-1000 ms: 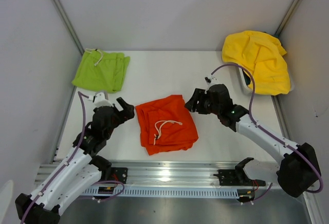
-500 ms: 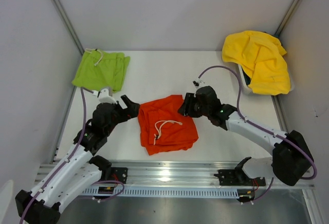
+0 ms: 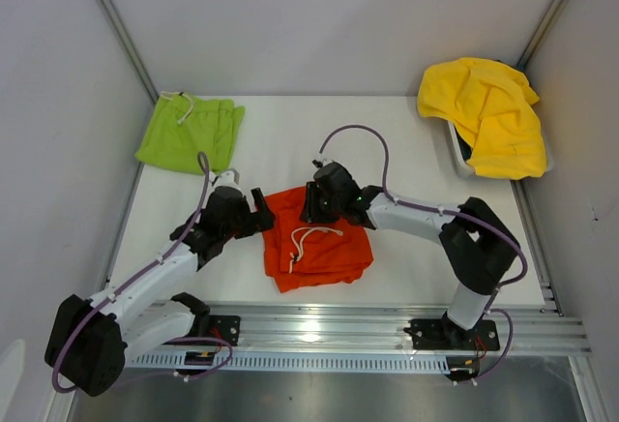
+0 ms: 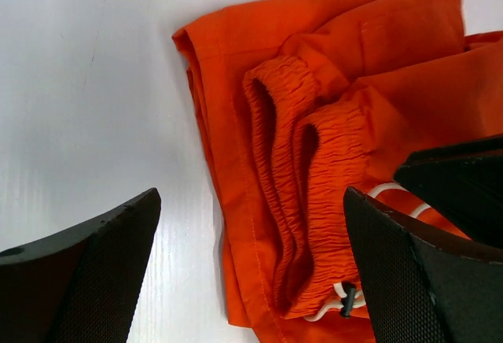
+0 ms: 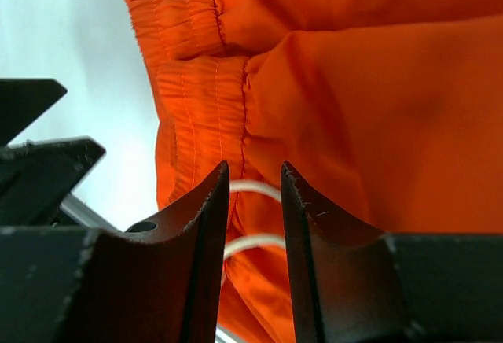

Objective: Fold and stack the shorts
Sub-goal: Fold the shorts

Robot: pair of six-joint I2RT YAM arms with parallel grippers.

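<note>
Hovering at the left edge of the orange-red shorts (image 3: 319,238), my left claw (image 3: 262,211) stands wide, holding nothing. My right claw (image 5: 254,168) sits over their far edge, narrow, nothing clearly pinched. They lie roughly folded mid-surface (image 3: 290,141); the lime-green pair (image 3: 191,134) rests at the far-left corner.

The white bench (image 3: 290,141) carries orange-red shorts (image 3: 329,248) beneath the right end effector (image 3: 311,206), just beside the left end effector (image 3: 261,211); lime-green shorts (image 3: 189,136) lie well beyond it.
</note>
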